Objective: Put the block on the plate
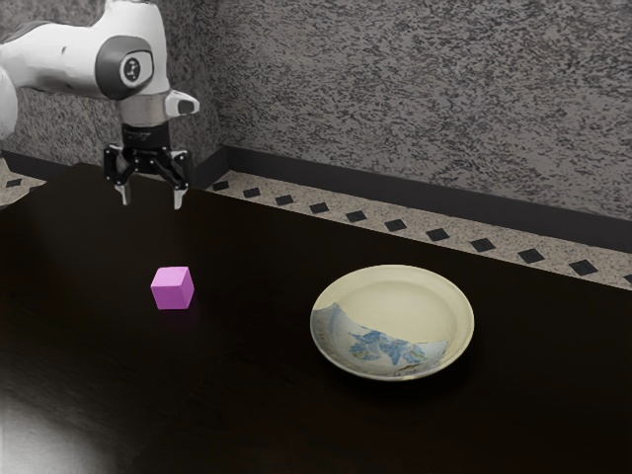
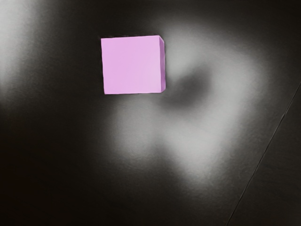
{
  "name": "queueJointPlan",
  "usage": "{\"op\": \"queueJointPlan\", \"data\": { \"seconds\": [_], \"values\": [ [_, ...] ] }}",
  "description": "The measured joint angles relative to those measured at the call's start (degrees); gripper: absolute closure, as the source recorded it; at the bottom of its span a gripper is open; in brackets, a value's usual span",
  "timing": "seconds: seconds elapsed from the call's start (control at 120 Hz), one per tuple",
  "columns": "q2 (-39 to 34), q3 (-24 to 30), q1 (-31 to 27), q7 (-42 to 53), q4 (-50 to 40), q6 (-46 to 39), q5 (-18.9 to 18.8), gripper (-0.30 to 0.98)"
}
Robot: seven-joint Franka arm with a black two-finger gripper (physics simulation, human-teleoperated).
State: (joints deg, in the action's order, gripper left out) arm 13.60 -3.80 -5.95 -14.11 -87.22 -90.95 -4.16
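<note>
Up at the exterior view's left, my black gripper (image 1: pixel 151 199) hangs above the table, pointing down, its two fingers spread wide with nothing between them. A pink block (image 1: pixel 172 288) rests on the table, lower in that view than the gripper and apart from it. In the wrist view the block (image 2: pixel 131 65) appears from above, mostly its top face. The plate (image 1: pixel 403 299), cream with a blue floral part, lies toward the exterior view's right, with a gap between it and the block.
The dark, glossy table (image 1: pixel 247 395) carries both things. Its far edge runs in front of a patterned floor strip and a grey mottled wall (image 1: pixel 425 99). A thin seam line crosses the tabletop in the wrist view.
</note>
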Motion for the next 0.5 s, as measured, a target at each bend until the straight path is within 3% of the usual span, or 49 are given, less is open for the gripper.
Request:
{"op": "queueJointPlan", "data": {
  "seconds": [0.5],
  "values": [
    [7.81,0.55,-5.35,5.00,-4.14,-17.10,1.08,0.00]
  ]
}}
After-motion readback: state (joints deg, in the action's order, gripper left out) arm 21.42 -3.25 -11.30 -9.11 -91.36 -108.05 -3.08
